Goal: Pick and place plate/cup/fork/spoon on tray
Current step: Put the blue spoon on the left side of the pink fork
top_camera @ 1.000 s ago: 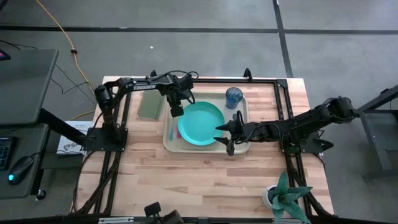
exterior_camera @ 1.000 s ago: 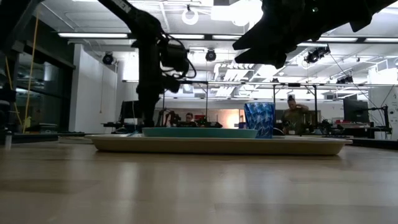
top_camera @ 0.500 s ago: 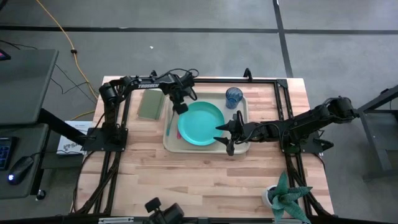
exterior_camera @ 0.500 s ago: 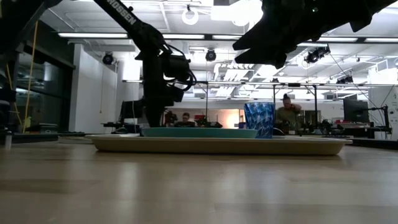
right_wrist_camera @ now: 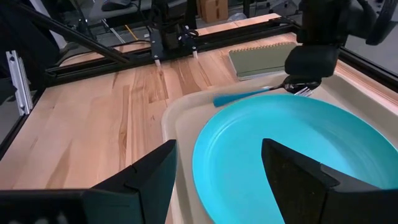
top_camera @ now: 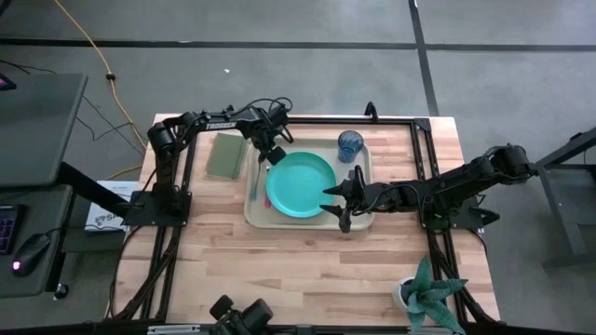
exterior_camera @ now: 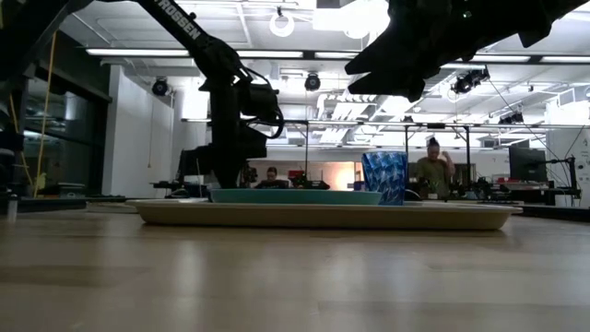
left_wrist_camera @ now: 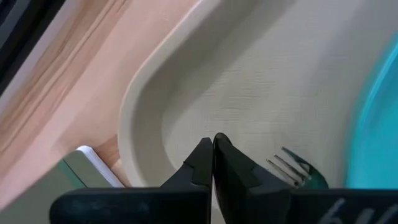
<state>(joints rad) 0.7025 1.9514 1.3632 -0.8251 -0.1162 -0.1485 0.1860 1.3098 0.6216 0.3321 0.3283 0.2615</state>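
1. hovering with its fingers pressed together on the spoon, the left gripper (left_wrist_camera: 213, 163) sits over the tray (top_camera: 363, 177) corner beside the fork (left_wrist_camera: 291, 165) tines.
2. plate (top_camera: 301, 184), cup (top_camera: 350, 144) and fork all lie on the tray, but the spoon is still being placed.
3. right gripper (right_wrist_camera: 217, 165) waits part open over the plate's near rim; what remains is probably releasing the spoon and withdrawing both arms.

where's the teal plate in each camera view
High view: the plate lies at the centre of the tray.
Low view: a thin teal band atop the tray, left of the cup.
Left wrist view: only a teal edge at the picture's right side.
Right wrist view: it fills the lower right.
Shared landmark: the tray's cream rim beside the plate.
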